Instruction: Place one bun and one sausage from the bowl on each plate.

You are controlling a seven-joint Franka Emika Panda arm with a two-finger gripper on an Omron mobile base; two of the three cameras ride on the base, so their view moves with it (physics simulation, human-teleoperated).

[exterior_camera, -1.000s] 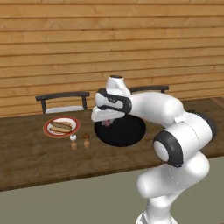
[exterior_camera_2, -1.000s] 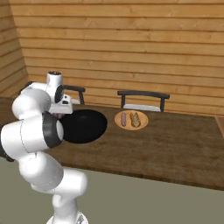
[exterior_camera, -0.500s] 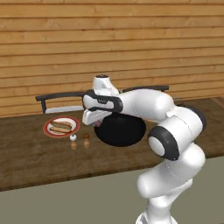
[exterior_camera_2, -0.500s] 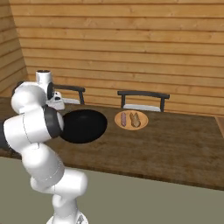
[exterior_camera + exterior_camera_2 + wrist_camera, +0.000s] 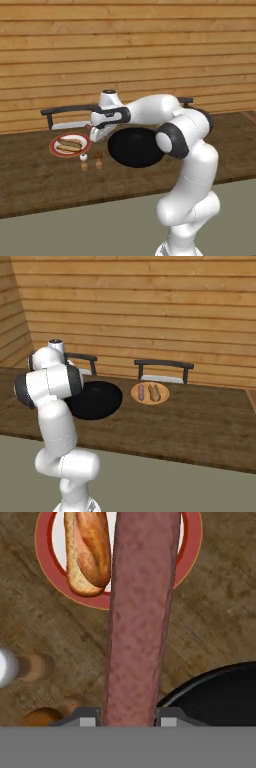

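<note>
We see the gripper (image 5: 95,134), left of centre in the left base view, stretched out between the black bowl (image 5: 135,148) and the red-rimmed plate (image 5: 59,150). In the hand view, the fingers (image 5: 86,718) at the bottom edge are clamped on either side of a dark reddish-brown sausage (image 5: 141,612), which runs up the middle of the frame. Its far end reaches over the red-rimmed plate (image 5: 45,562) at the top of the frame.

A golden bun (image 5: 87,549) already lies on that plate, at the upper left of the hand view, just beside the held sausage. The bowl's rim (image 5: 220,679) curves through the lower right. At the lower left, we make out a small white object (image 5: 6,667) and a small brown object (image 5: 42,716) on the wooden worktop (image 5: 210,622); in the left base view they stand side by side just below the plate.

In the right base view, the tan-orange plate (image 5: 162,397) sits right of the bowl (image 5: 100,398), carrying a second sausage (image 5: 141,391) and a paler bun (image 5: 154,392) side by side. Two chairs (image 5: 162,368) stand behind the worktop.
</note>
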